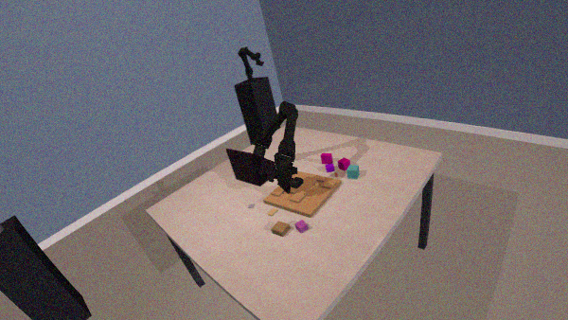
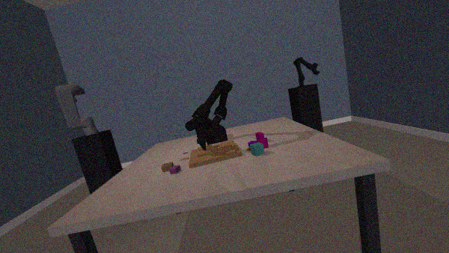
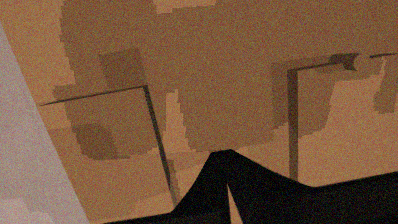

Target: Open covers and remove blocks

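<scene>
My gripper (image 1: 288, 190) (image 2: 203, 148) (image 3: 220, 154) is shut and empty, its tips low over the left part of the wooden puzzle board (image 1: 310, 208) (image 2: 215, 161) (image 3: 30, 30). Flat wooden plates with dark edges lie on the board: one left of the tips (image 3: 110, 117), one to their right (image 3: 345, 105). Whether wells are covered cannot be told. Beyond the board lie two magenta blocks (image 1: 327, 158) (image 1: 344, 164), a violet block (image 1: 329, 168) and a teal block (image 1: 353, 171) (image 2: 257, 149). On the near left side lie a purple block (image 1: 301, 226) (image 2: 175, 169) and a brown block (image 1: 280, 228) (image 2: 167, 167).
A thin tan piece (image 1: 273, 212) and a small grey piece (image 1: 251, 205) (image 2: 185, 153) lie beside the board. A tiny brown piece (image 1: 336, 174) lies near the violet block. A black panel (image 1: 246, 168) stands by the arm's base. Other arms stand on pedestals off the table.
</scene>
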